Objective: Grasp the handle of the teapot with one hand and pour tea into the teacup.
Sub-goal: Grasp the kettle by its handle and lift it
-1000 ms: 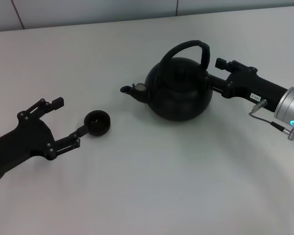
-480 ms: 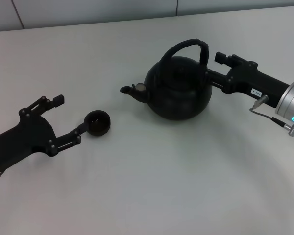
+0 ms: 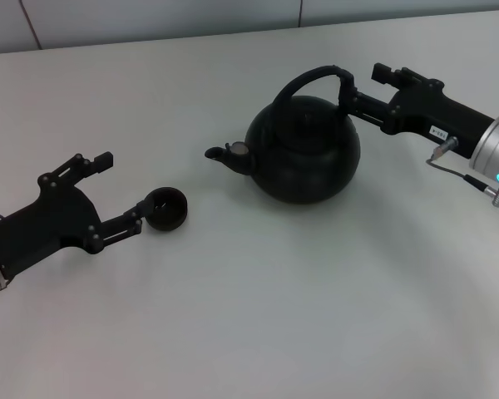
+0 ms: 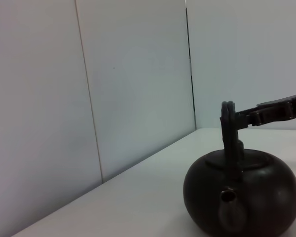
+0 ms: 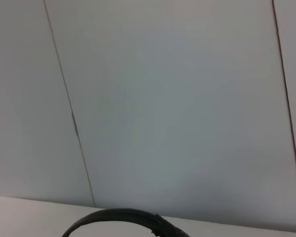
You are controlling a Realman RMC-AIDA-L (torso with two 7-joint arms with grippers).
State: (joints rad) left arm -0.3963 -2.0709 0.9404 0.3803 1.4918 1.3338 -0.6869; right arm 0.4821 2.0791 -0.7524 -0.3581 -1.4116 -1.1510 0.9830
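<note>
Jaws spread wide on the left gripper (image 3: 121,193), low over the white tabletop (image 3: 258,316), lower finger tip above the left edge of the small black teacup (image 3: 165,208), upper finger well clear of it, nothing held. Cup upright, to the left of the teapot (image 3: 303,150) and near the line of its spout (image 3: 224,155). Pot squat and round at mid-table, apparently resting on its base, spout aimed left toward the cup, lid knob hidden by the dark body. Arched handle (image 3: 320,79) rising over the lid, thicker wrapped section on its right side. Right gripper (image 3: 349,93) reaching in from the right at that wrapped section, jaws at the bar; closed on it or only alongside, cannot tell from the head view, and not settled by the left wrist view either, where the dark linkage meets the handle's top. Step in hand, by the look of it: securing the handle, pour not yet begun. Next move, likely: a firm grip, a lift, a short carry left until spout hangs over cup, then a slow tilt to keep tea inside so small a rim.
</note>
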